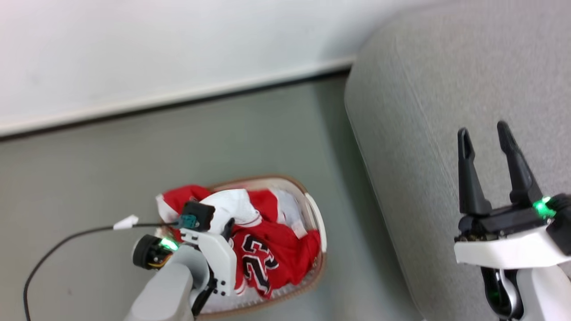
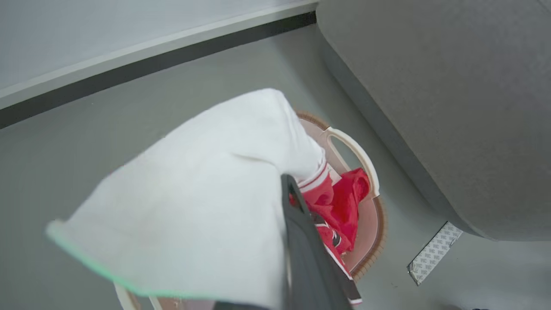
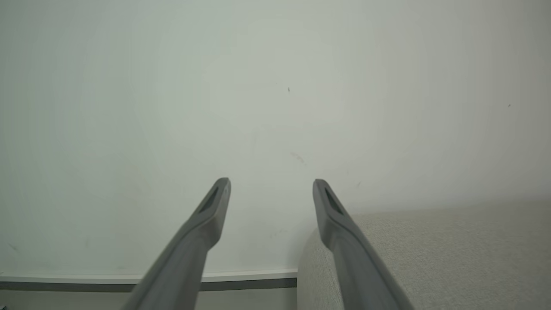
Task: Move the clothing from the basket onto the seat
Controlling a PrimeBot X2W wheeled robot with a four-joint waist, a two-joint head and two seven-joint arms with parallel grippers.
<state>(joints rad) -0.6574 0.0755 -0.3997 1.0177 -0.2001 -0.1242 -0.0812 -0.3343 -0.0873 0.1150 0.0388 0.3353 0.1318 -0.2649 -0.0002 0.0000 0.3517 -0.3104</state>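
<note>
Left claw (image 1: 228, 225) pinches the clothing (image 1: 267, 249), part of it lifted above the basket (image 1: 317, 214). Right claw (image 1: 484, 131) hangs open over the seat (image 1: 424, 89), where no clothes lie yet.

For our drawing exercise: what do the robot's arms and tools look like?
Right tool: two long dark tapered fingers, slotted tips, black base, green light, white housing. Left arm: pale grey forearm, white bracket, black cable with teal plug and white tag.

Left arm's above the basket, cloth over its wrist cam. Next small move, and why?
Probably lift the left gripper straight up: clothing is draped over its fingers, more lies in the basket below, and the seat stands on the robot's right. The fingers are clamped on the clothing.
</note>
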